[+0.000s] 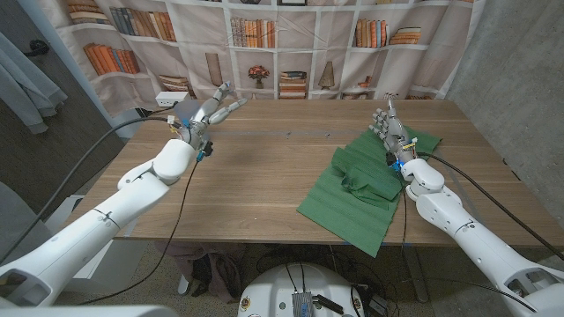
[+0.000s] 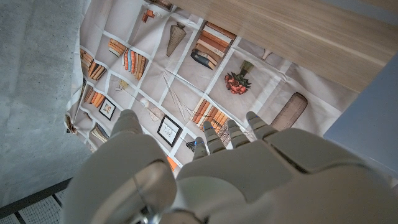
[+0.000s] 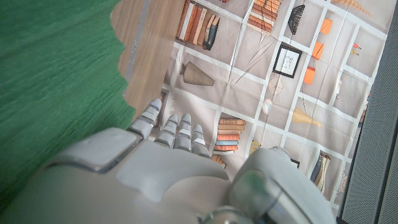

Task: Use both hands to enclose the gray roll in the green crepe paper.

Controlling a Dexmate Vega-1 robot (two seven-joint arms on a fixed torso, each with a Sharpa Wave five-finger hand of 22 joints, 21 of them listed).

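Note:
The green crepe paper (image 1: 370, 180) lies on the right half of the wooden table (image 1: 264, 167), bunched into folds with a raised lump near its middle. What sits under those folds is hidden. My right hand (image 1: 388, 123) stands above the paper's far end, fingers pointing forward and close together, holding nothing. In the right wrist view the paper (image 3: 56, 81) lies beside that hand (image 3: 168, 155). My left hand (image 1: 211, 107) hovers at the table's far left corner with its fingers spread and nothing in them; the left wrist view shows the same hand (image 2: 211, 168) against the curtain.
A curtain printed with bookshelves (image 1: 291, 44) hangs just behind the table's far edge. A white box (image 1: 172, 97) sits at the back left near my left hand. Bare wood stretches between the two hands. A grey wall (image 1: 520, 79) stands at the right.

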